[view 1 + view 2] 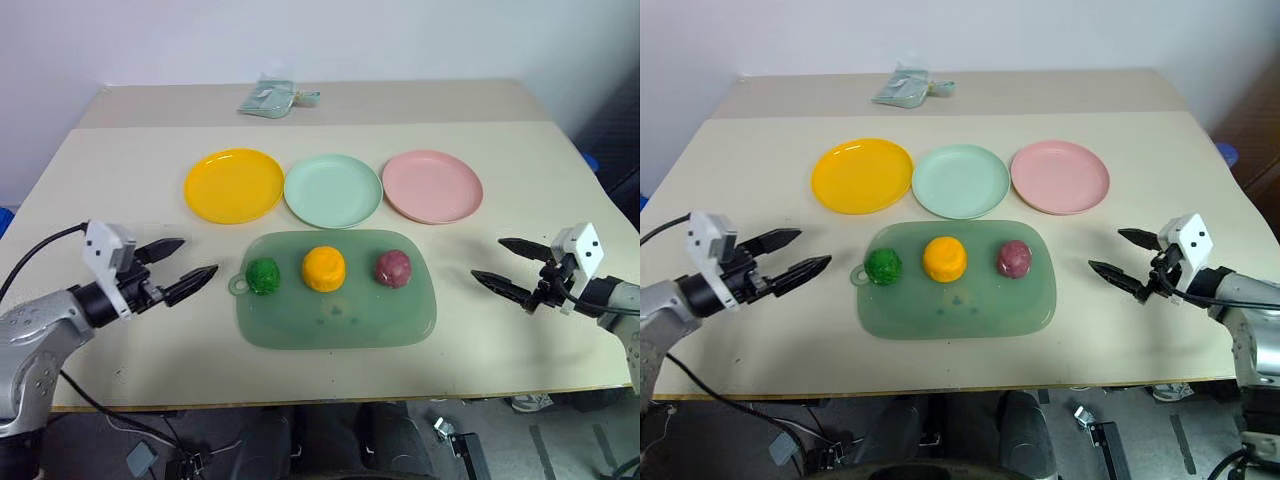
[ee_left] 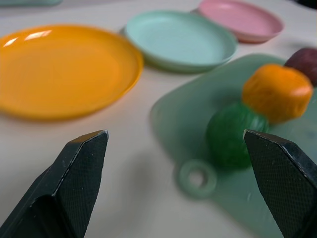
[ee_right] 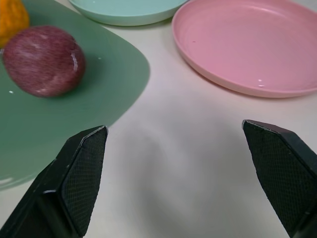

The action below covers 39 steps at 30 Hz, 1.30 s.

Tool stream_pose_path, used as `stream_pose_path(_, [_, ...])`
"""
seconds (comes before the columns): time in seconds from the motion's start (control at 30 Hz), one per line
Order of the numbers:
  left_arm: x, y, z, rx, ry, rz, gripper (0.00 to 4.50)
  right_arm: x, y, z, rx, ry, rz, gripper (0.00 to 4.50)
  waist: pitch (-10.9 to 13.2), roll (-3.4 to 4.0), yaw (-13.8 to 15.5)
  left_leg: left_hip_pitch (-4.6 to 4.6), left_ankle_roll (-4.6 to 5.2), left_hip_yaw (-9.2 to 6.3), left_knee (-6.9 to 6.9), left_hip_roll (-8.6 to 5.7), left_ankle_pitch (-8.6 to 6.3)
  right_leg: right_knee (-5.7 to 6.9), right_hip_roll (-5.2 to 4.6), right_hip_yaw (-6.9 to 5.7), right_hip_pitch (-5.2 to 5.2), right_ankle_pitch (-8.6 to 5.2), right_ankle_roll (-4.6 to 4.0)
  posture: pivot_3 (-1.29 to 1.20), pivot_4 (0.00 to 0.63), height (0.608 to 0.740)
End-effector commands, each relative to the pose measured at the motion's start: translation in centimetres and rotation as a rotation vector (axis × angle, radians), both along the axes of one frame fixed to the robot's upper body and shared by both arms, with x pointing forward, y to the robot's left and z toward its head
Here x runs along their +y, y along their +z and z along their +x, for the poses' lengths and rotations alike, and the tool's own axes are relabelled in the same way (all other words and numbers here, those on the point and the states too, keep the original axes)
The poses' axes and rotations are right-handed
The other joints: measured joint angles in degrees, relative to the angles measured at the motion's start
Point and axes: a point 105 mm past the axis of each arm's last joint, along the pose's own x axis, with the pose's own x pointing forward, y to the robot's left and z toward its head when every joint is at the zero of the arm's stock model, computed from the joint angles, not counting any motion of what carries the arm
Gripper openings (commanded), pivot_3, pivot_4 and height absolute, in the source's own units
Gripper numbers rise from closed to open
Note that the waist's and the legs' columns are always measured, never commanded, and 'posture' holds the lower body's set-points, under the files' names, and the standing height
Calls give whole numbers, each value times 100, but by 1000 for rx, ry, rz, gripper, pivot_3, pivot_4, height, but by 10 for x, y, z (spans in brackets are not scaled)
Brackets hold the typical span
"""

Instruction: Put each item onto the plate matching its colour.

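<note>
the head views show the pale green packet (image 1: pixel 272 97) at the far table (image 1: pixel 120 180) edge. the left wrist view shows the mat (image 2: pixel 178 106) ring beside the dark green ball (image 2: pixel 230 134). both the left gripper (image 1: pixel 180 265) and the right gripper (image 1: pixel 505 265) are spread wide and hold nothing.

The three plates look like smooth moulded plastic: the yellow plate (image 1: pixel 234 185) glossy with bright highlights, the mint green plate (image 1: pixel 333 190) and pink plate (image 1: pixel 432 186) a softer satin. The green mat (image 1: pixel 335 318), toward the table's front edge, is translucent and smooth, like soft plastic or silicone. The table (image 1: pixel 120 160) has a matt, pale, even top. The dark green ball (image 1: pixel 265 276) is ribbed and slightly shiny, the orange-yellow ball (image 1: pixel 323 268) lumpy, the dark red ball (image 3: pixel 43 60) mottled with a faint sheen. The fingers (image 2: pixel 79 173) of both grippers are matt black with finely cross-hatched pads.
</note>
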Motion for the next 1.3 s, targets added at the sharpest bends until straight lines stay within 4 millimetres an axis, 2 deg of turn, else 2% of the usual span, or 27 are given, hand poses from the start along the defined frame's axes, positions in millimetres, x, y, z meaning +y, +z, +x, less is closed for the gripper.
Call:
stream_pose_path(0.03, [-22,3,5,-18,-110,18,4500,3,21,-5,-74,-8,18,4439,0,0,6,0,0,1,0,0,0,0,2,0,0,0,0,0,150,740])
stream_pose_path(0.23, [-58,-12,15,14,-307,160,4500,19,26,-13,-74,10,30,4439,0,0,71,0,1,4,12,1,1,3,25,-4,5,1,1,0,150,740])
stream_pose_path(0.33, [-62,-24,24,31,-344,262,4500,30,30,-20,-53,47,36,4439,0,0,117,0,2,6,18,2,2,7,29,-3,5,0,2,0,150,740])
stream_pose_path(0.43, [-69,-30,31,31,-379,279,4500,43,30,-29,-14,99,16,4439,0,-1,135,-2,5,6,22,2,1,7,30,-3,6,0,2,0,150,740])
stream_pose_path(0.47, [-69,-31,32,32,-382,281,3972,46,30,-31,-11,105,5,4500,1,-1,134,-3,6,5,24,3,1,7,30,-4,6,0,2,0,150,740])
stream_pose_path(0.5, [-70,-32,34,35,-384,283,3779,48,31,-31,-14,105,-1,4500,1,-3,135,-4,8,5,27,2,0,7,30,-4,6,0,3,0,150,740])
stream_pose_path(0.63, [-68,-31,42,17,-360,300,1989,55,38,-29,-35,97,10,4500,1,-3,133,-4,11,2,32,3,-2,8,30,-4,9,0,3,0,150,740])
stream_pose_path(0.67, [-67,-29,45,10,-348,297,1989,56,40,-29,-40,97,11,4500,1,-3,135,-4,11,2,32,4,-2,9,30,-4,9,0,3,0,150,740])
stream_pose_path(0.77, [-79,21,79,-162,-228,128,1989,61,50,-23,-73,87,26,4500,8,-14,196,-8,12,-3,40,2,-1,12,30,-5,12,1,4,0,150,740])
stream_pose_path(0.8, [-86,30,94,-187,-186,102,1989,62,52,-21,-80,82,31,4500,9,-19,251,-10,13,-6,46,3,-1,12,32,-7,11,2,6,0,150,740])
stream_pose_path(0.93, [-126,32,139,-189,-129,126,1989,63,52,-14,-88,81,42,4500,5,-24,303,-9,23,-7,52,-8,-5,6,33,-10,24,7,16,0,150,740])
stream_pose_path(1.03, [-151,23,156,-158,-145,164,1989,65,51,-12,-97,83,42,4500,4,-26,275,-7,39,-1,51,-14,-13,2,33,-12,37,8,22,0,150,740])
stream_pose_path(1.13, [-164,19,167,-119,-144,153,1989,67,52,-14,-110,75,44,4500,10,-35,244,-11,47,12,46,-15,-18,-5,32,-10,29,9,30,0,150,740])
stream_pose_path(1.27, [-171,21,169,-117,-165,136,3573,67,53,-20,-114,62,47,4500,11,-37,251,-15,44,17,43,-6,-17,-1,33,-10,15,7,36,0,150,740])
stream_pose_path(1.3, [-169,24,170,-129,-160,125,4181,67,53,-21,-114,58,48,4500,11,-37,257,-15,43,16,44,-5,-16,-2,33,-10,14,7,36,0,150,740])
